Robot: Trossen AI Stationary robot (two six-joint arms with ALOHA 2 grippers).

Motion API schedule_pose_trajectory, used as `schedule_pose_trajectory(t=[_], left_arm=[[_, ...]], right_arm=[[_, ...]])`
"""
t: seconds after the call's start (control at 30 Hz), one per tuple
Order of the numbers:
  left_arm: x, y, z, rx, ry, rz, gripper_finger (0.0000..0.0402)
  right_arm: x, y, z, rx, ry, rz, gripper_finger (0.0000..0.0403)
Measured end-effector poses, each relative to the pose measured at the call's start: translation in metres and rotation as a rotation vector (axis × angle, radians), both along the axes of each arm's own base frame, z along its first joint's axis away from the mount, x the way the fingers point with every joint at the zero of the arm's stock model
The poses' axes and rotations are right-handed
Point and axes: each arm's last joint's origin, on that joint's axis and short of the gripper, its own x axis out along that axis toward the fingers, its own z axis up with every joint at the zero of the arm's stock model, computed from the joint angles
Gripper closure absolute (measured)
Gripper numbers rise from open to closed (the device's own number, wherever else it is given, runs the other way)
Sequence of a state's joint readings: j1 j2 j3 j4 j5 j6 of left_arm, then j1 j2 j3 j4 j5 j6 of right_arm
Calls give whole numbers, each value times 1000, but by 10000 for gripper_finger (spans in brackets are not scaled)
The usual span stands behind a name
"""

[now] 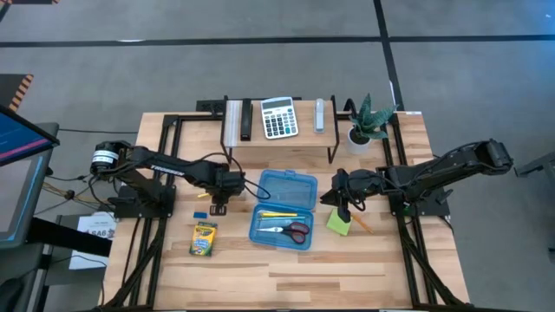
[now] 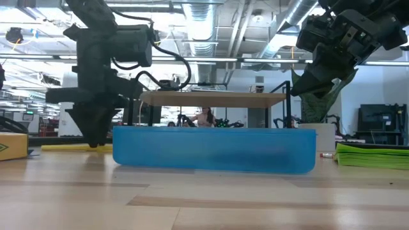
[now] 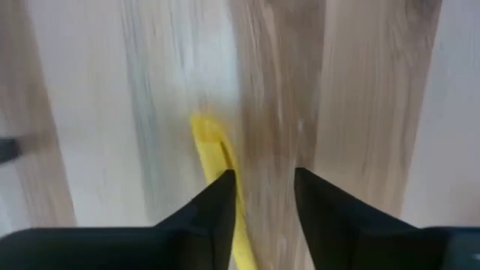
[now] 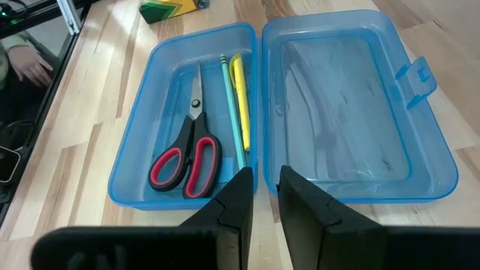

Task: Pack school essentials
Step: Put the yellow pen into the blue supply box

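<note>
nearest on the desk (image 1: pixel 286 269) lies the crayon box (image 1: pixel 204 238). beyond it sits the open blue case (image 1: pixel 284 208), red-handled scissors (image 4: pixel 186 161) and pencils (image 4: pixel 234 97) inside. the left pincer (image 1: pixel 217 204) hangs low beside it, fingers narrowly parted over a yellow pencil (image 3: pixel 217 172). the right pincer (image 1: pixel 345 211), narrow and empty, hovers above the green sticky-note pad (image 1: pixel 338 223). farther back, a calculator (image 1: pixel 278 117) tops the shelf (image 1: pixel 325 143), a potted plant (image 1: pixel 366 121) alongside.

In the left wrist view a blurry yellow thing (image 3: pixel 217 161) lies on the worktop (image 3: pixel 360 97); its near end runs out of view between the dark fingers. The crayon box (image 4: pixel 171 8) at 12 o'clock is cut off by the picture's edge.
</note>
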State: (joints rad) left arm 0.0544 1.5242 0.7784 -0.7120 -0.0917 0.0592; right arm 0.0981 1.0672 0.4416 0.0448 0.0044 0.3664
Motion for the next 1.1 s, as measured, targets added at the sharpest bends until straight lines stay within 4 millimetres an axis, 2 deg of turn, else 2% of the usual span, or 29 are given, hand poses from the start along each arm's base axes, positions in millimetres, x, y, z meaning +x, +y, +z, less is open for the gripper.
schedule_pose_trajectory(t=[0.17, 0.4, 0.6, 0.93, 1.03, 1.1], left_arm=[[2, 4, 0, 3, -20, 7, 246], [-5, 12, -11, -13, -46, 45, 246], [-10, 10, -21, -70, -70, 63, 284], [-12, 12, -23, -129, -74, 101, 391], [-11, 12, -20, -140, -76, 106, 396], [-10, 11, -12, -127, -87, 126, 387]], right_arm=[[0, 0, 0, 0, 0, 0, 315], [0, 0, 0, 2, 0, -2, 315], [0, 0, 0, 2, 0, -1, 315], [0, 0, 0, 1, 0, 0, 315], [0, 0, 0, -1, 0, 1, 315], [0, 0, 0, -1, 0, 1, 315]])
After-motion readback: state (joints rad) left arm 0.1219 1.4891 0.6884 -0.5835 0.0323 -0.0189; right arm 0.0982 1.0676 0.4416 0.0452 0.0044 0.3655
